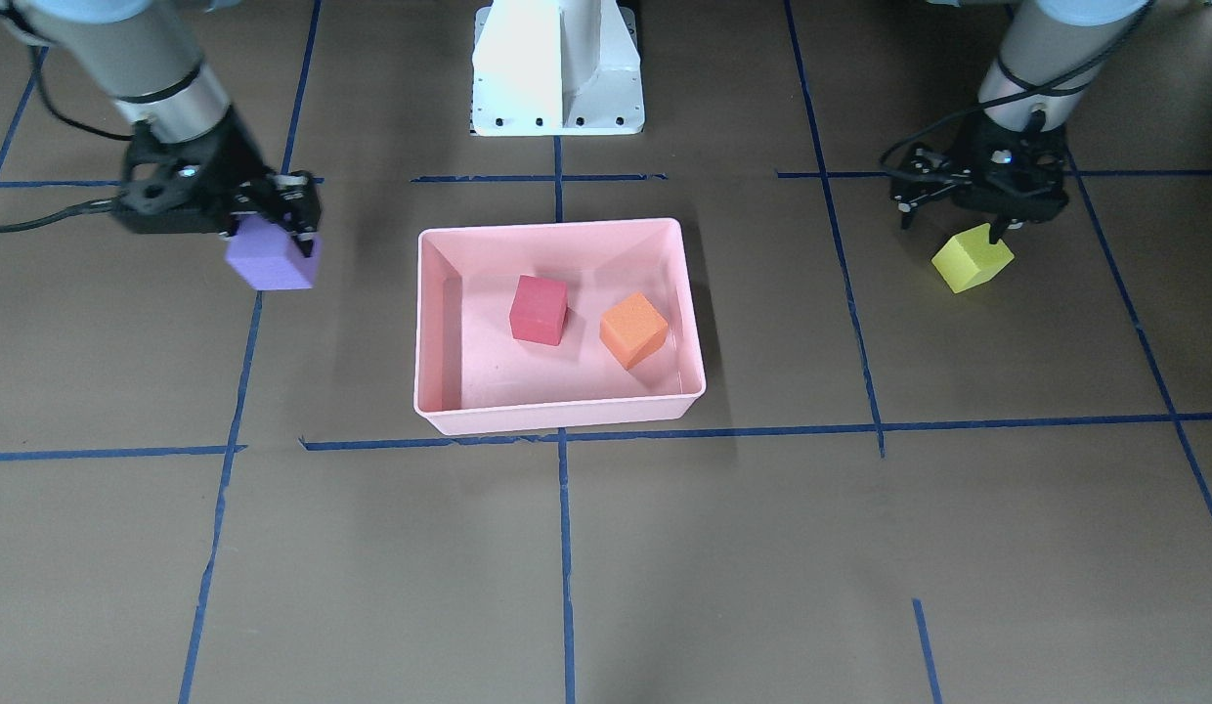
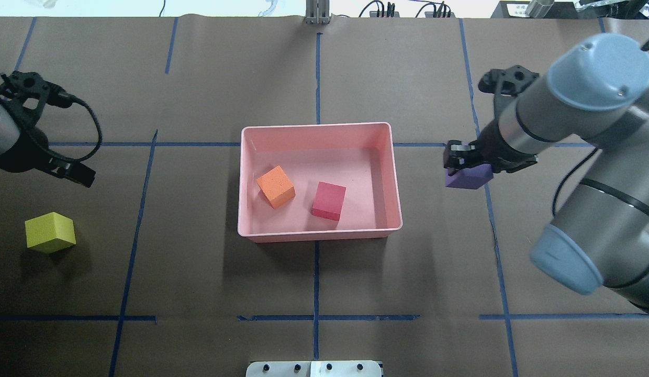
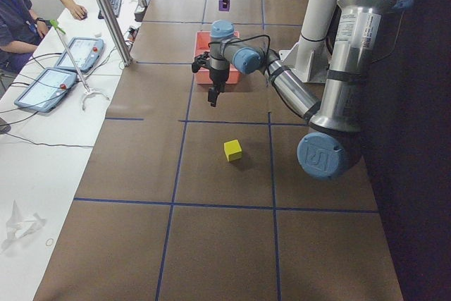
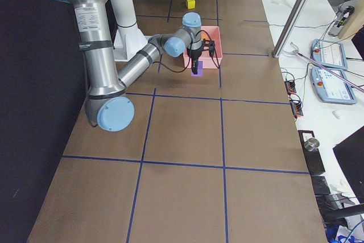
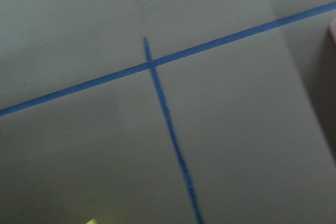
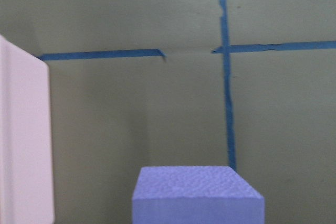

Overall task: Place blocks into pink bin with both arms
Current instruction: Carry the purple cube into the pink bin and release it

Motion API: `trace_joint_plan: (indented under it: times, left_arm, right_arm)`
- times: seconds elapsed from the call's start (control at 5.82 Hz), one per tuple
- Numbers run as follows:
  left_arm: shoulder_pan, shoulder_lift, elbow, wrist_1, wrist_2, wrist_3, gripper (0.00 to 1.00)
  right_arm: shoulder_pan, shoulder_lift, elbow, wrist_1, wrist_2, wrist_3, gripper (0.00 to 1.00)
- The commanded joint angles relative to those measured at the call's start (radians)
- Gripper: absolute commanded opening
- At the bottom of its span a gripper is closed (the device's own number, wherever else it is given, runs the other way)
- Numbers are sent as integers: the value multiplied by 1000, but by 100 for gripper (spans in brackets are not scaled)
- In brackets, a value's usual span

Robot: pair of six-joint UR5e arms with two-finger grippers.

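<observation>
You have two round grey-silver arms, the left arm (image 1: 1041, 54) and right arm (image 2: 544, 115), each with light blue joint caps (image 2: 599, 65), looping black cables (image 2: 99, 133) and black finger grippers, left gripper (image 1: 953, 220) and right gripper (image 1: 274, 233), plus a white base (image 1: 557, 68) with dark screw holes.

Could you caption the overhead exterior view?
Right pincer holds the purple block beside the pink bin; red block and orange block lie inside.

Brown table (image 2: 209, 283), blue tape lines (image 2: 315, 283), seated operator (image 3: 15, 22), two tablets (image 3: 48, 88) alongside.
</observation>
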Motion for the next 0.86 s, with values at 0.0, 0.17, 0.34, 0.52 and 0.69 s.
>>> trace_joint_plan:
  times: [0.0,0.17,0.34,0.52,0.69]
  left_arm:
    - [-22,210,3,-220,-12,6,100]
    - [-22,290,33,-336,-12,0,100]
    - [-21,337,81,-467,-12,-115,100]
    - [-21,338,168,-618,-7,-268,100]
    - [-16,339,249,-711,-2,-361,100]
  right_arm:
    - [-74,232,-115,-110,-53,120,35]
    - [-101,286,-181,-105,-75,154,35]
    - [-124,320,-226,-105,-101,176,83]
    - [-132,321,-227,-105,-124,168,100]
    - [-131,321,-225,-105,-121,157,100]
